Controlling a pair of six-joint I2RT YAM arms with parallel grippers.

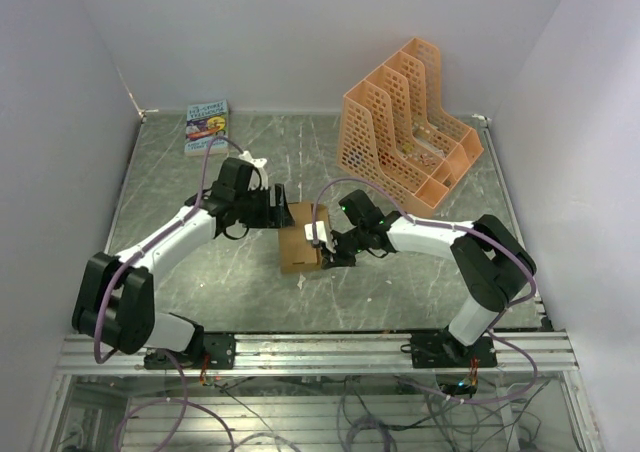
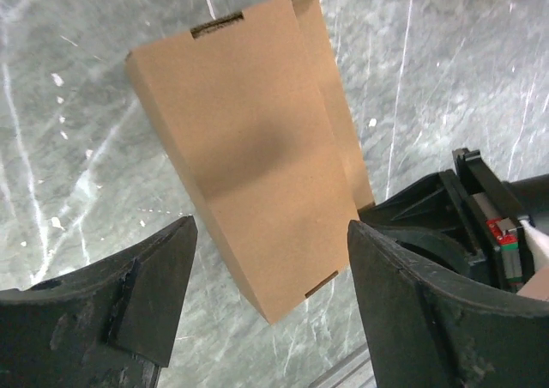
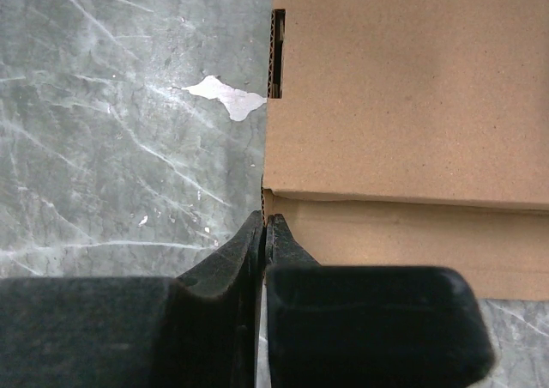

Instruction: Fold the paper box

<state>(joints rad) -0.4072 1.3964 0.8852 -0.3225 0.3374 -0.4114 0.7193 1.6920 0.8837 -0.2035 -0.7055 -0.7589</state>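
The right gripper (image 3: 264,225), fingers clenched flat together, noses against the lower edge of the paper box (image 1: 300,238) mid-surface, seemingly to steady it, while the left gripper (image 2: 270,306) hovers above the box's left edge, fingers spread wide, gripping nothing.

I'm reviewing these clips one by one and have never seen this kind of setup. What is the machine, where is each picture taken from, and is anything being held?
These are two robot arms bolted at the table's near edge. The overhead picture looks down from behind them; the other two come from cameras on each wrist.

On the grey table lie a tan paper box, an orange file rack and a small book.

The left gripper stands open, its fingers above the paper box's left edge without touching it. The right gripper is shut, its tips at the box's edge; whether it pinches any cardboard I cannot tell.
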